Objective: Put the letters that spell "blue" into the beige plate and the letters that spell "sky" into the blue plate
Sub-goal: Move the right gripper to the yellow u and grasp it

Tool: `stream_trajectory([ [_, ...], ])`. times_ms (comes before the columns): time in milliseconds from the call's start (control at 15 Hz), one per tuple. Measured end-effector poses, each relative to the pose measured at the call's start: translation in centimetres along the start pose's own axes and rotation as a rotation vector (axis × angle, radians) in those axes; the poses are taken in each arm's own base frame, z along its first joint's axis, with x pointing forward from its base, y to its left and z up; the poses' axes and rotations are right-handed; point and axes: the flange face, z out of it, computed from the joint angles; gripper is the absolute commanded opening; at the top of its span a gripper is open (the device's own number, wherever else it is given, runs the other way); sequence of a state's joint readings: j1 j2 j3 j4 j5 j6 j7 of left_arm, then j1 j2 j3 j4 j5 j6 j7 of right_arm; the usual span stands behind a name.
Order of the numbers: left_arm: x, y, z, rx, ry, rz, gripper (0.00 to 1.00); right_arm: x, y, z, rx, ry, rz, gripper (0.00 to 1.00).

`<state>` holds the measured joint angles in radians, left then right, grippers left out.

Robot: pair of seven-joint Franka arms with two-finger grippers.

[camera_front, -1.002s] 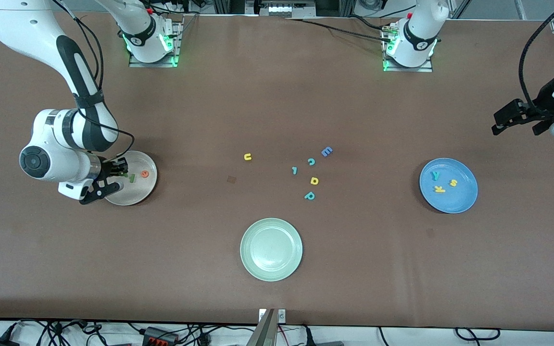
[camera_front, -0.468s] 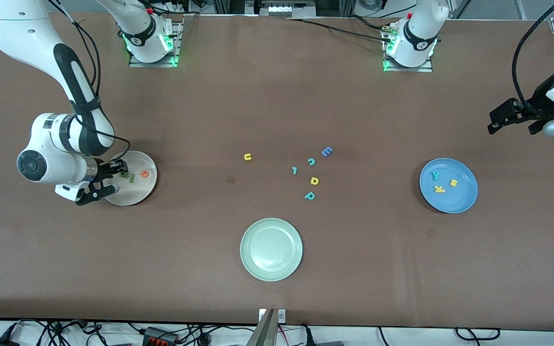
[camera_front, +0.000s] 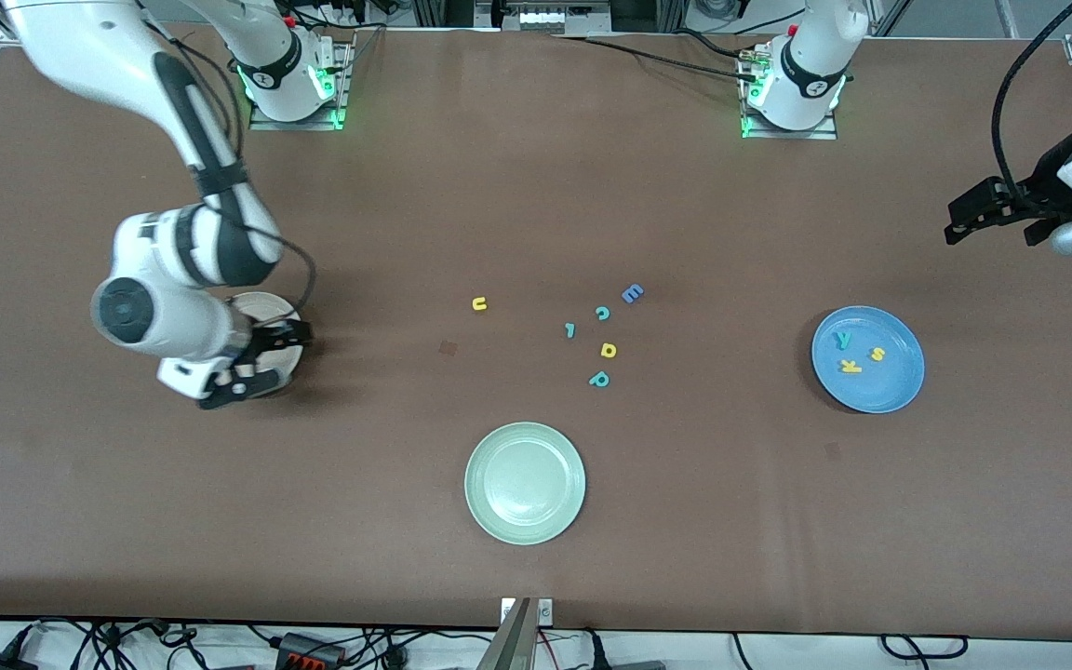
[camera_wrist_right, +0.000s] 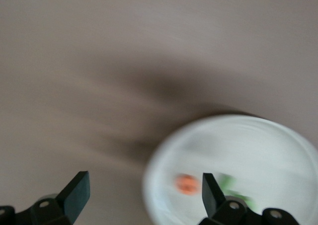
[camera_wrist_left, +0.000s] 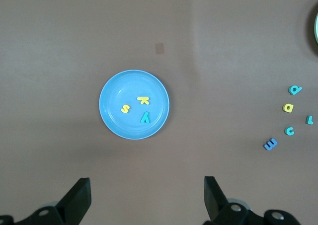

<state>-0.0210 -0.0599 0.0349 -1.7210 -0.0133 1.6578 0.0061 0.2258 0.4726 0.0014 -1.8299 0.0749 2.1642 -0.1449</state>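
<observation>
The beige plate (camera_front: 264, 302) lies at the right arm's end of the table, mostly covered by the right arm. My right gripper (camera_front: 266, 359) hangs open and empty just over its rim. In the right wrist view (camera_wrist_right: 144, 185) the beige plate (camera_wrist_right: 248, 145) holds the orange "e" (camera_wrist_right: 187, 184) and two blurred green letters (camera_wrist_right: 233, 186). The yellow "u" (camera_front: 479, 303) lies on the table near the middle. The blue plate (camera_front: 899, 386) holds the teal "y" (camera_front: 841, 339), yellow "s" (camera_front: 877, 354) and yellow "k" (camera_front: 850, 366). My left gripper (camera_front: 997, 223) waits open high above the left arm's end, empty (camera_wrist_left: 147, 185).
A loose cluster lies mid-table: blue "E" (camera_front: 632, 294), teal "c" (camera_front: 602, 313), a small teal letter (camera_front: 570, 329), yellow "d" (camera_front: 608, 350), teal "p" (camera_front: 599, 379). A pale green plate (camera_front: 525, 483) sits nearer the front camera.
My right gripper opened, let go of a green letter in the beige plate, and shifted toward the table's middle. The left gripper drifted slightly.
</observation>
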Motion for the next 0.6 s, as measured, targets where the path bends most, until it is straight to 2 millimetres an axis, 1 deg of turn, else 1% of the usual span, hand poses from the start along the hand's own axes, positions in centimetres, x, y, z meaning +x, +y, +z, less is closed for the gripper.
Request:
stream_trajectory([
  [67,0.0,0.0,-0.2,0.001,0.000,0.001,1.00,0.3,-3.3,0.1,-0.006,0.000,0.006,1.00],
  [134,0.0,0.1,-0.2,0.001,0.000,0.001,1.00,0.4,-6.2,0.3,-0.009,0.001,0.023,1.00],
  [200,0.0,0.1,-0.2,0.001,-0.001,0.001,1.00,0.5,-8.6,0.4,-0.008,0.006,0.046,1.00],
  [334,0.0,0.1,-0.2,0.001,-0.003,0.002,1.00,0.5,-12.5,0.9,0.002,0.017,0.085,1.00],
  [601,-0.1,0.1,-0.1,0.002,-0.010,0.003,1.00,-0.2,-19.4,3.2,0.000,0.013,0.150,1.00],
])
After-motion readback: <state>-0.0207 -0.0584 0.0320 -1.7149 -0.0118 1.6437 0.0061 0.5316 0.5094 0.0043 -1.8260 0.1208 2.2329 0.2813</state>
